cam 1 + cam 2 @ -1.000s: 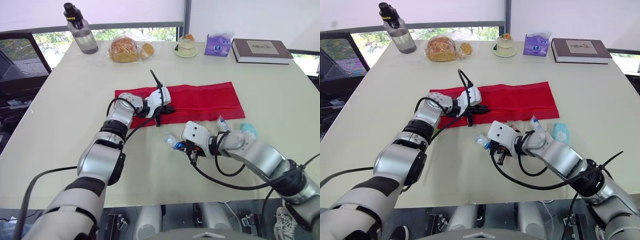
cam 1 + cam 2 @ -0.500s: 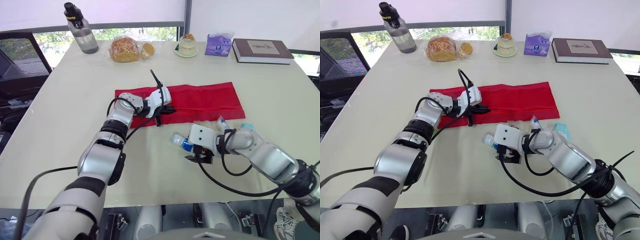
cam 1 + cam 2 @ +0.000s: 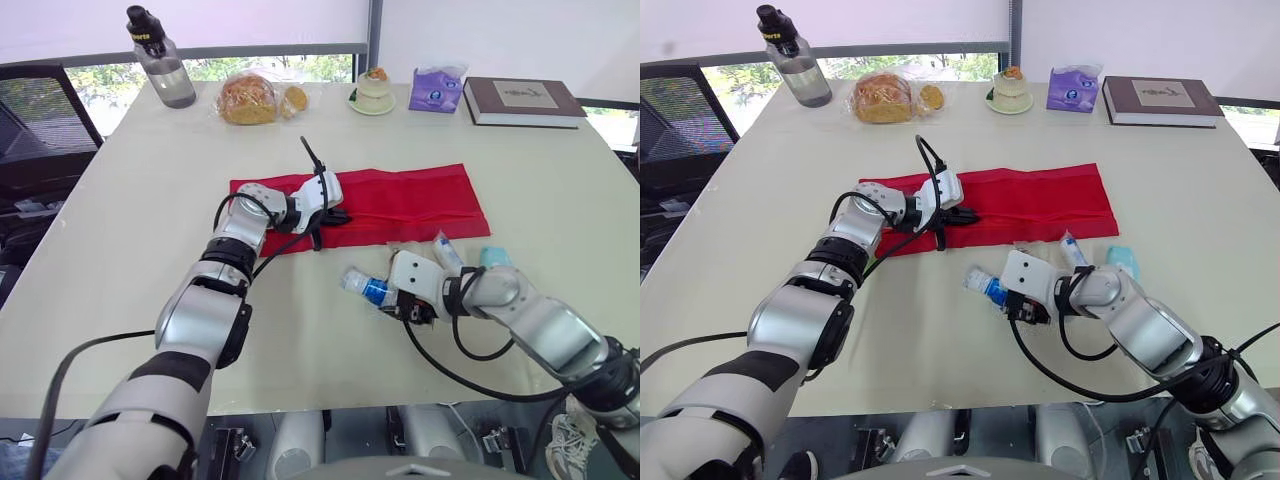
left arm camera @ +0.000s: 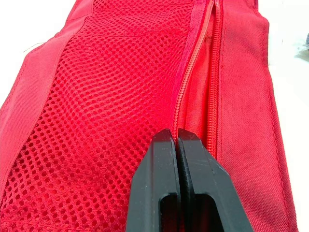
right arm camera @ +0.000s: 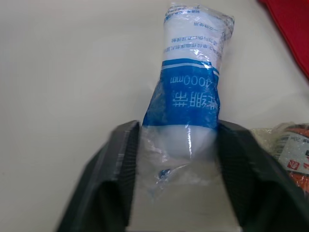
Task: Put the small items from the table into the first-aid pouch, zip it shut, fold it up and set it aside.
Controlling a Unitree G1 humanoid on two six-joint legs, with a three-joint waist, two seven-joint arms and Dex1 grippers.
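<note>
Right gripper (image 5: 177, 126) has its fingers partway apart, closing on the tail of the wrapped bandage roll (image 3: 362, 285), low over the table (image 3: 150, 200), just in front of the red first-aid pouch (image 3: 420, 195). Left gripper (image 4: 175, 133) is pinched tight at the pouch's zip line — whether it has the pull, can't tell. That's slippery wrapper about to be held near one end, so my call: carry it level, go slow, and feed it end-first along the zip.
</note>
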